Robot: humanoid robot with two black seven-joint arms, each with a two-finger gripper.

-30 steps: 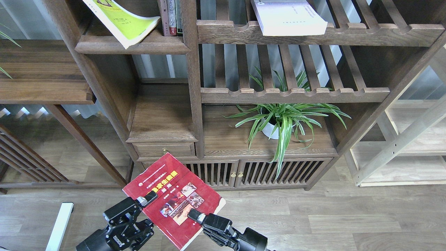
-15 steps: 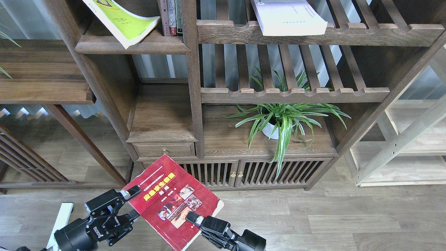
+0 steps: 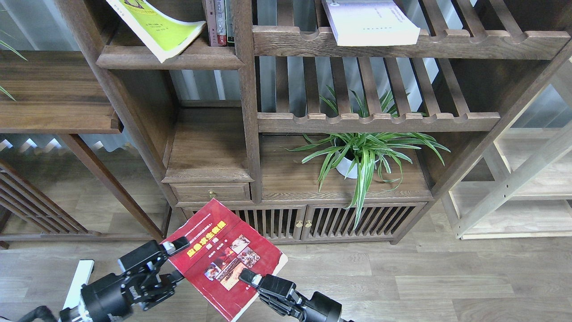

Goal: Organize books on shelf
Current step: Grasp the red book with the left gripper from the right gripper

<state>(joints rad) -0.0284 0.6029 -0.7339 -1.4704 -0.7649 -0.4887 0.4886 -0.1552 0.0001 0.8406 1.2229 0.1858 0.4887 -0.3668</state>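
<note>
The right gripper holds the red book [image 3: 225, 259] low in front of the bookcase — the left gripper [image 3: 175, 247] is open at its left edge, the right gripper [image 3: 248, 277] clamps its near right part. The yellow-green book [image 3: 158, 27] leans on the solid shelf [image 3: 170, 60] at far left; the lavender book [image 3: 368, 22] lies on a slatted shelf [image 3: 469, 44].

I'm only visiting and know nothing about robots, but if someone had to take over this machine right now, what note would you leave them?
Left end effector: at the left edge of the red book, open and not pinching it.
Right end effector: shut on the red book's lower right part; the book is held in the air, cover up, in front of the bookcase.
Yellow-green book: lying tilted on the solid upper-left shelf, corner overhanging the front edge.
Lavender-white book: flat on the slatted shelf at top right.
Done: red book is in hand.
Left: none of the three books looks tidily shelved yet.
</note>
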